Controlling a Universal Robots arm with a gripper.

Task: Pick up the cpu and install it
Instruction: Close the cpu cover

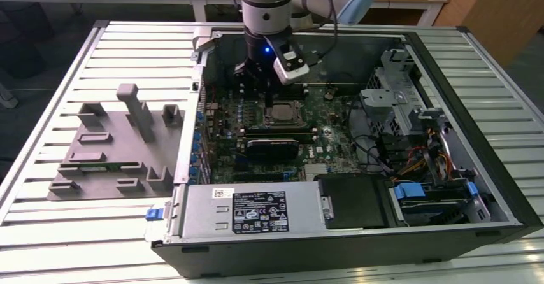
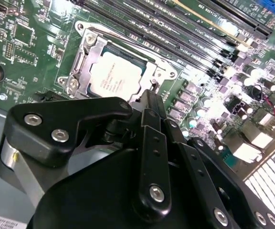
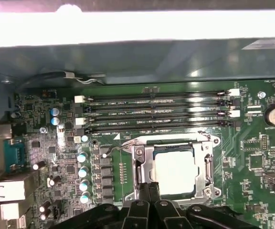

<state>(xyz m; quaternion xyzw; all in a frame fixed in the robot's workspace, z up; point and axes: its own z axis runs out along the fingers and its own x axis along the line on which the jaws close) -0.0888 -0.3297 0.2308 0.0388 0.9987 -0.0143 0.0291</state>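
The cpu (image 2: 114, 78) lies flat inside the metal-framed socket (image 2: 82, 57) on the green motherboard, its silvery-white top facing up. I also see the cpu (image 3: 174, 172) in the first wrist view and, small, in the exterior view (image 1: 281, 113). My gripper (image 3: 149, 190) hangs just above the socket's edge, beside the chip. Its black fingers (image 2: 153, 102) are pressed together with nothing between them. In the exterior view the gripper (image 1: 269, 100) reaches down into the open computer case.
Empty memory slots (image 3: 156, 112) run alongside the socket. The case wall (image 1: 204, 74) and a drive cage with cables (image 1: 399, 112) flank the board. A power supply (image 1: 246, 211) sits at the near side. A grey fixture tray (image 1: 111, 150) lies on the slatted table at the exterior view's left.
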